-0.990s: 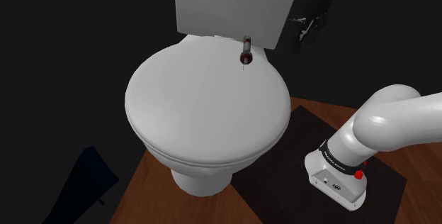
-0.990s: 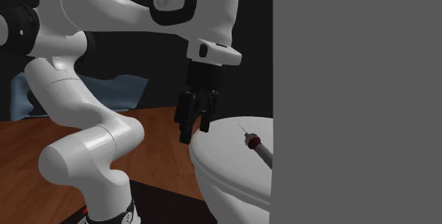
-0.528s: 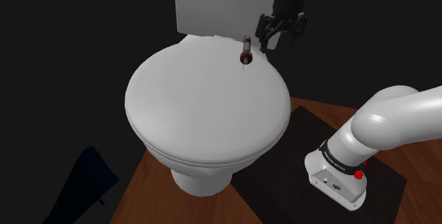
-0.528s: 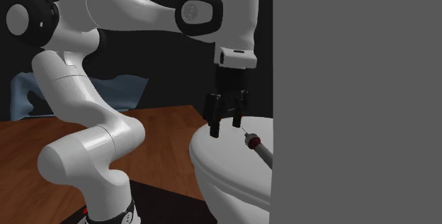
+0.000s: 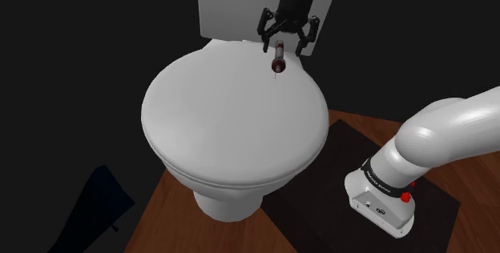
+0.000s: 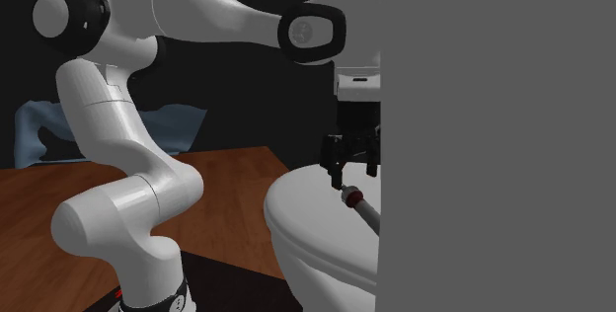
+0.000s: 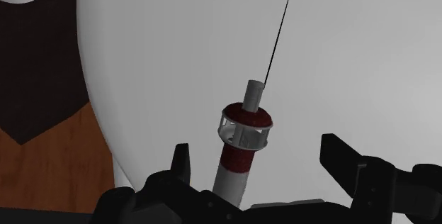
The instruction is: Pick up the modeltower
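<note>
Closest to the shoulder cam is the arm's white base point(image 5: 381, 199) with its red button, sitting on a dark mat point(image 5: 320, 181) over a brown wood floor point(image 5: 164, 211). Past that is a white toilet with the lid point(image 5: 232, 123) down. The modeltower point(image 5: 277, 58) is at the back of that lid, just in front of the tank point(image 5: 240, 3). It looks to be lying on its side, with the thin black spire pointing toward the front of the lid. On the wrist cam the modeltower point(image 7: 244, 127) is a pale shaft with 2 dark red bands, a ringed deck and that needle on the end. The gripper point(image 5: 284, 45) hangs right over it with its fingers point(image 7: 181, 164) spread wide, 1 on each side of the shaft, and I can see a gap on both sides, so nothing is clamped. From the second exterior cam the gripper point(image 6: 351, 169) points straight down above the modeltower point(image 6: 352, 198), and a flat grey panel point(image 6: 494, 137) covers that view's right side. Far back there's something pale blue point(image 6: 118, 127) against black.
</note>
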You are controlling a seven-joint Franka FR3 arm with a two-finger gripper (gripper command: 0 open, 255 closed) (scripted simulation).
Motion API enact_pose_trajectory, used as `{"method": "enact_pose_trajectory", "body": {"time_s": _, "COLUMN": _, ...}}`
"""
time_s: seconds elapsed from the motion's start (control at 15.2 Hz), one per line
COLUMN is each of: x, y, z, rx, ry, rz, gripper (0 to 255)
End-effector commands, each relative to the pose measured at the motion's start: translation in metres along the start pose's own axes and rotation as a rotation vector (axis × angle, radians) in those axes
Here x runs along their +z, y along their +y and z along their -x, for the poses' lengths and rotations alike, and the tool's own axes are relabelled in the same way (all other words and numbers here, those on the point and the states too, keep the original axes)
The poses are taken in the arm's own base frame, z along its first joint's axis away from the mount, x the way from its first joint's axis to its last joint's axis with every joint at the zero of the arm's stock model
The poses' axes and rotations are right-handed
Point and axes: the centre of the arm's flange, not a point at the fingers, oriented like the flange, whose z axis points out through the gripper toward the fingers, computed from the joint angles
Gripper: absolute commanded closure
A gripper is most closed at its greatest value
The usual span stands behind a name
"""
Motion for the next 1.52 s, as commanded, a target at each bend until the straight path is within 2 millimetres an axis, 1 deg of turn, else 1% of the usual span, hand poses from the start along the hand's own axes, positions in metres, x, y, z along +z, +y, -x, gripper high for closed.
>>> {"method": "enact_pose_trajectory", "body": {"time_s": 0.0, "x": 0.009, "y": 0.001, "z": 0.000, "rx": 0.008, "ry": 0.001, "rz": -0.003, "gripper": 0}}
{"method": "enact_pose_trajectory", "body": {"time_s": 0.2, "x": 0.025, "y": 0.001, "z": -0.001, "rx": 0.008, "ry": 0.001, "rz": -0.003, "gripper": 0}}
{"method": "enact_pose_trajectory", "body": {"time_s": 0.26, "x": 0.033, "y": 0.002, "z": -0.002, "rx": 0.008, "ry": 0.001, "rz": -0.003, "gripper": 0}}
{"method": "enact_pose_trajectory", "body": {"time_s": 0.4, "x": 0.033, "y": 0.002, "z": -0.002, "rx": 0.008, "ry": 0.001, "rz": -0.003, "gripper": 0}}
{"method": "enact_pose_trajectory", "body": {"time_s": 0.46, "x": 0.033, "y": 0.002, "z": -0.002, "rx": 0.008, "ry": 0.001, "rz": -0.003, "gripper": 255}}
{"method": "enact_pose_trajectory", "body": {"time_s": 1.06, "x": 0.033, "y": 0.002, "z": -0.002, "rx": 0.008, "ry": 0.001, "rz": -0.003, "gripper": 255}}
{"method": "enact_pose_trajectory", "body": {"time_s": 1.45, "x": 0.002, "y": 0.000, "z": 0.000, "rx": 0.008, "ry": 0.001, "rz": -0.003, "gripper": 255}}
